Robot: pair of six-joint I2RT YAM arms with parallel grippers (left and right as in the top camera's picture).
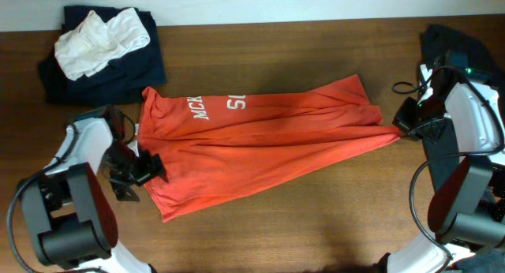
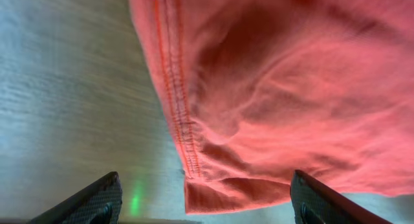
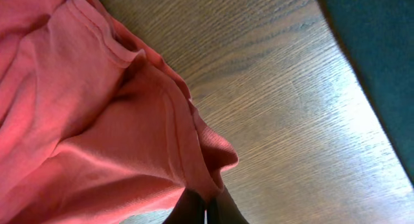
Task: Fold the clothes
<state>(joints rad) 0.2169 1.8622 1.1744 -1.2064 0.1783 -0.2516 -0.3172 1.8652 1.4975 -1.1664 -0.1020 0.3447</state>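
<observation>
An orange t-shirt (image 1: 252, 147) with white letters lies spread across the wooden table, stretched to a point at the right. My right gripper (image 1: 402, 129) is shut on that right corner; in the right wrist view the fabric (image 3: 129, 120) is pinched between the closed fingers (image 3: 206, 211). My left gripper (image 1: 138, 172) sits at the shirt's left edge. In the left wrist view its fingers (image 2: 204, 201) are wide open, with the shirt's hem corner (image 2: 220, 191) lying between them, not gripped.
A pile of dark clothes (image 1: 102, 64) with a white garment (image 1: 99, 36) on top lies at the back left. A dark garment (image 1: 461, 40) lies at the back right, also visible in the right wrist view (image 3: 375, 43). Bare table (image 1: 316, 226) lies in front.
</observation>
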